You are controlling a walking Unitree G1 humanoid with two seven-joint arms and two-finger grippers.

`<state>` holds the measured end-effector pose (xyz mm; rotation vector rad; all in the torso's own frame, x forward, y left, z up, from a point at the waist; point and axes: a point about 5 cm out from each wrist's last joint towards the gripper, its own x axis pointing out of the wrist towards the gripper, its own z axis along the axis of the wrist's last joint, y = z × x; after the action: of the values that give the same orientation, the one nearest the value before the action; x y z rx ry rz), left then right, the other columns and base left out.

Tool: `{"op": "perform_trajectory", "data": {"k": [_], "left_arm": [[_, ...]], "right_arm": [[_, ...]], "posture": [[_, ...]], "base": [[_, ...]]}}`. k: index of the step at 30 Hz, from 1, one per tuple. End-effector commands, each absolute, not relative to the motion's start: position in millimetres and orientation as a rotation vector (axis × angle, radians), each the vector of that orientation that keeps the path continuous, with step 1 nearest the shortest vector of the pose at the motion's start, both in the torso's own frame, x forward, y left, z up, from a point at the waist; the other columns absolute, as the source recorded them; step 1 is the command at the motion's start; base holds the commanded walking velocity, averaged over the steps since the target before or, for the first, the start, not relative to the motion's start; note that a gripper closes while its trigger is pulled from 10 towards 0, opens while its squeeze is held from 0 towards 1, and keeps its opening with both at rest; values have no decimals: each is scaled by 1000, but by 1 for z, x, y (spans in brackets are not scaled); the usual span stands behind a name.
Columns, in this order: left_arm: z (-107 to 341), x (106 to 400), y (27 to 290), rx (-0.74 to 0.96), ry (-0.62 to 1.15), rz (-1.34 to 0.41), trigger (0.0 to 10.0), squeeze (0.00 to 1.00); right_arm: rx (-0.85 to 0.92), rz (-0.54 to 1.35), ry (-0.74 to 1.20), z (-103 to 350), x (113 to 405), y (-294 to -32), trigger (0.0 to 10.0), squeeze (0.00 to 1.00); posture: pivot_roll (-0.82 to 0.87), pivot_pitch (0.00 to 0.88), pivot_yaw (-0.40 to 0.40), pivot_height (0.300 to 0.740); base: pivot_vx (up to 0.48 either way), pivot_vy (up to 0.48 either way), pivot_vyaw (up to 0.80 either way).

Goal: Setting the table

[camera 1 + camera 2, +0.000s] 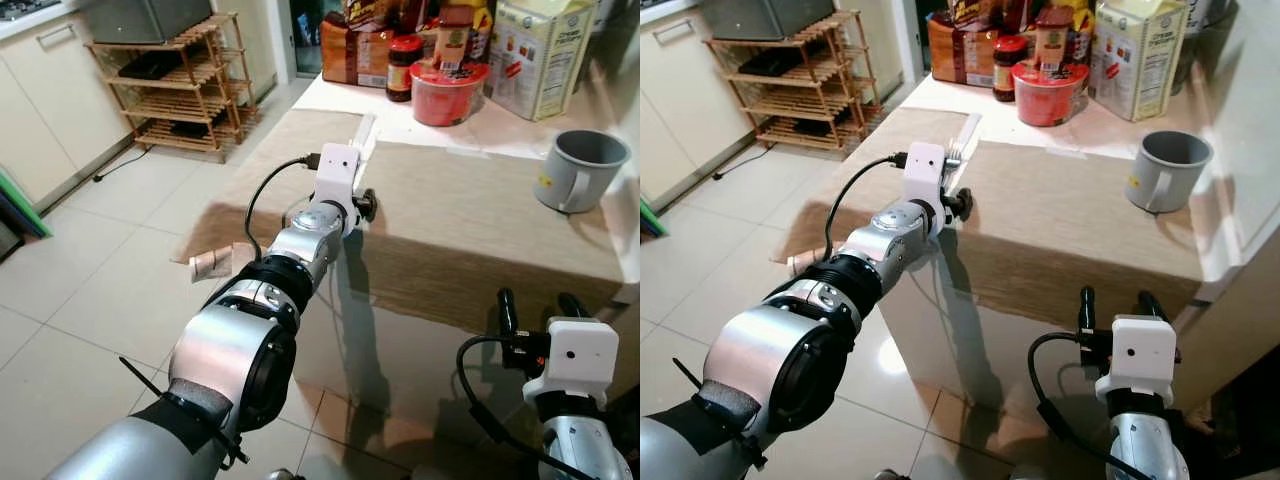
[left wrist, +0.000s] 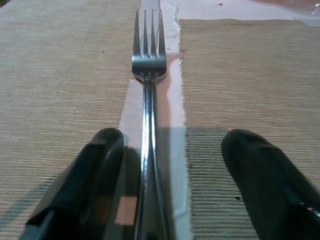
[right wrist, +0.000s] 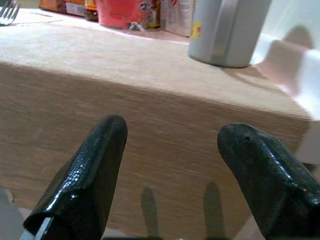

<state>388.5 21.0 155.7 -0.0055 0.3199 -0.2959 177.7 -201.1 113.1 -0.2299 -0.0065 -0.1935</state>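
Fork (image 2: 148,65) flat on bare table strip between two beige placemats (image 1: 480,215), long axis along left gripper (image 2: 165,175), tines away, handle between spread fingers, untouched. Grey mug (image 1: 578,170) upright, contents unseen. Red bowl (image 1: 447,92), jar, cartons behind; labels unreadable. Right gripper (image 3: 175,170) spread, low before table edge.

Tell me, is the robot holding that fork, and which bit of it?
No. The fork lies flat on the table between the left claw's open fingers, which sit either side of its handle without squeezing it. The right claw is empty.
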Motion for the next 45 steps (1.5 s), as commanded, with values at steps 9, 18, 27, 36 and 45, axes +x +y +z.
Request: {"op": "perform_trajectory", "data": {"k": [9, 18, 27, 36, 45], "left_arm": [[143, 383, 17, 5, 383, -314, 0, 0], [136, 381, 23, -17, 431, -294, 0, 0], [141, 383, 21, 15, 384, -326, 0, 0], [166, 389, 13, -14, 247, -381, 0, 0], [198, 392, 6, -40, 60, -447, 0, 0]], "right_arm": [[-236, -176, -4, 115, 180, -197, 10000, 0], [-227, -165, 8, 113, 180, -196, 10000, 0], [-228, -152, 9, 112, 184, -195, 10000, 0], [-228, -148, 2, 111, 190, -194, 10000, 0], [-223, -148, 2, 110, 192, -192, 10000, 0]], "posture": [[-235, 0, 124, 718], [-216, 0, 118, 718], [-206, 0, 117, 718], [-196, 0, 117, 718], [-184, 0, 118, 718]], "base": [[0, 0, 0], [0, 0, 0], [0, 0, 0], [0, 0, 0], [0, 0, 0]]}}
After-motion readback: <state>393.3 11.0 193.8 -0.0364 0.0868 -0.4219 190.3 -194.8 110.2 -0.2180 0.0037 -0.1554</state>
